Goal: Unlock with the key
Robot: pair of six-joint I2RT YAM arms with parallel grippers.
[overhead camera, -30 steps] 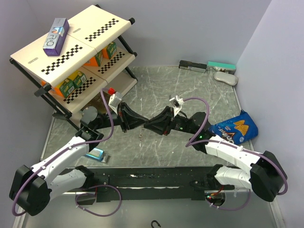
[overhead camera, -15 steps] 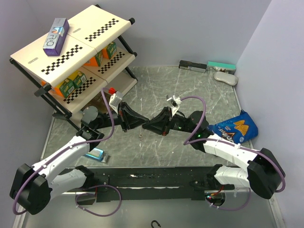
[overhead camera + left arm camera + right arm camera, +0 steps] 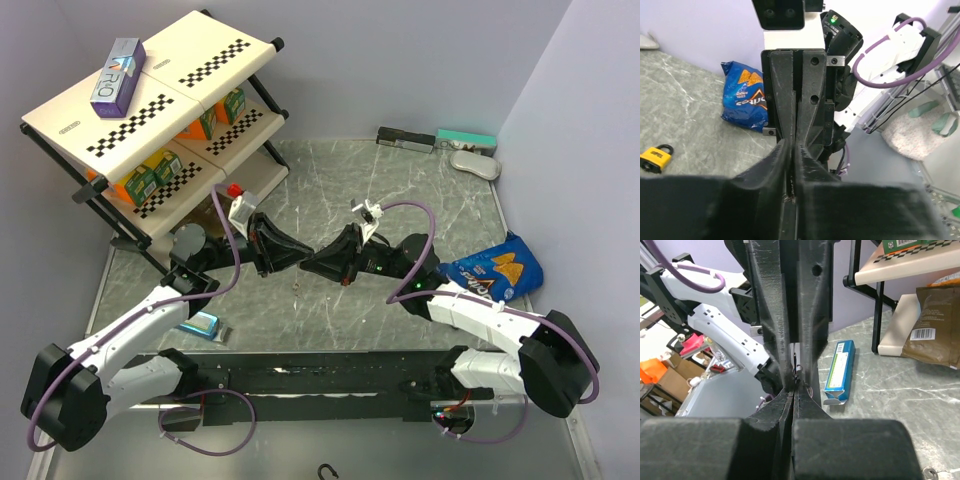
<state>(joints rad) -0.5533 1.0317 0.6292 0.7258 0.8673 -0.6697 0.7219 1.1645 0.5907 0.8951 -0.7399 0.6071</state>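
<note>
My two grippers meet tip to tip above the middle of the table. A thin key (image 3: 795,366) with small wire rings stands edge-on between the fingers of my left gripper (image 3: 298,260). Its near end sits at the shut tips of my right gripper (image 3: 312,264). In the left wrist view a thin dark piece fills the narrow slit between my left fingers (image 3: 775,165). A yellow padlock (image 3: 655,157) with a black shackle lies on the table, apart from both grippers. It is hidden in the top view.
A small metal ring (image 3: 298,287) lies on the table below the grippers. A blue chip bag (image 3: 497,270) lies at the right and a blue box (image 3: 203,327) at the near left. A shelf rack (image 3: 150,120) stands at the back left. Small items line the back wall (image 3: 450,145).
My right gripper has moved slightly left, closer onto the left gripper's tips. The left arm has barely moved.
</note>
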